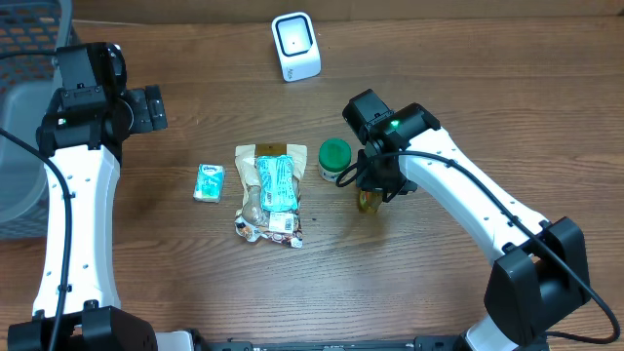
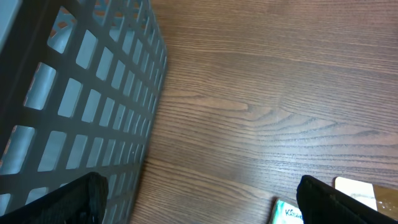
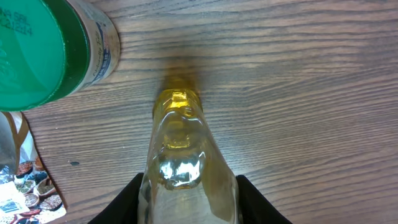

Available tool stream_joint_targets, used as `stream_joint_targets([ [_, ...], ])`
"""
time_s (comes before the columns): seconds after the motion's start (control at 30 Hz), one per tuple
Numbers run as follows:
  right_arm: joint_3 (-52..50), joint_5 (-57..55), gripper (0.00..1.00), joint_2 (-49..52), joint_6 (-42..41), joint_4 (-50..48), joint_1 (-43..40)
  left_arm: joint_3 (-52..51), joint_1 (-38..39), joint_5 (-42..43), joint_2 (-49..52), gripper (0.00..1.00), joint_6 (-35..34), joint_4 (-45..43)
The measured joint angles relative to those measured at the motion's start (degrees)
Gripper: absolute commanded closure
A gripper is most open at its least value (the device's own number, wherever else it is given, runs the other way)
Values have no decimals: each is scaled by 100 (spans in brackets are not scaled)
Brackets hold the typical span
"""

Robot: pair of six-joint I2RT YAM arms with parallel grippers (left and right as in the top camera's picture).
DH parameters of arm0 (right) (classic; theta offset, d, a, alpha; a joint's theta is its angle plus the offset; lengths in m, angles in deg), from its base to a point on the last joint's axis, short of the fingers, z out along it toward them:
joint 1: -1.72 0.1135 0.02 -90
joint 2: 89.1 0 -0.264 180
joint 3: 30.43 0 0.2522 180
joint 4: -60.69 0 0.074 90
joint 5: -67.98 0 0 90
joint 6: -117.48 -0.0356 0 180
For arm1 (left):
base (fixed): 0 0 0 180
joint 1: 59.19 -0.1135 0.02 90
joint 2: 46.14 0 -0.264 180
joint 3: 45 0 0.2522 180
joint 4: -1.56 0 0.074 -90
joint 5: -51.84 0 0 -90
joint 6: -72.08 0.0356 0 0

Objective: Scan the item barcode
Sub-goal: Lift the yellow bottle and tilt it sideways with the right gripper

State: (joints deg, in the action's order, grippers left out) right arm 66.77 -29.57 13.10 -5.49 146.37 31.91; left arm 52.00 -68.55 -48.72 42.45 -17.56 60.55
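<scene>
Clear, glossy plastic forms the bottle [image 3: 183, 155], rounded and lumpy, holding yellowish liquid that is brightest at its narrow far end. It sits just beside the green-lidded jar [image 3: 43, 50] on the wood-grain table [image 3: 311, 93], not touching it. Its long axis runs straight out from the wrist, narrow end pointing away. No barcode shows on the visible side. The right gripper [image 3: 189, 205] has its black fingers [image 3: 127, 202] pressed against both flanks of the bottle. Well apart from the jar, the left gripper [image 2: 199, 205] is spread wide and holds nothing, next to a grey lattice basket [image 2: 81, 93].
</scene>
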Motion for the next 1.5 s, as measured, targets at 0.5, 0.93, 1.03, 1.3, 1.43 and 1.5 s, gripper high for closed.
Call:
stream_joint_targets([
  [0.5, 684, 1064, 87, -870, 675, 402, -286, 0, 0, 0, 0, 0, 0, 0],
  [0.93, 732, 4487, 88, -1427, 2830, 540, -1421, 0, 0, 0, 0, 0, 0, 0],
  [1.03, 732, 4975, 88, -1427, 3185, 634, -1436, 0, 0, 0, 0, 0, 0, 0],
  [1.3, 732, 5751, 89, -1427, 3536, 715, -1436, 0, 0, 0, 0, 0, 0, 0],
  [1.43, 732, 5880, 89, -1427, 3628, 826, -1436, 0, 0, 0, 0, 1, 0, 2],
  [1.5, 732, 5917, 89, -1427, 3707, 887, -1436, 0, 0, 0, 0, 0, 0, 0],
])
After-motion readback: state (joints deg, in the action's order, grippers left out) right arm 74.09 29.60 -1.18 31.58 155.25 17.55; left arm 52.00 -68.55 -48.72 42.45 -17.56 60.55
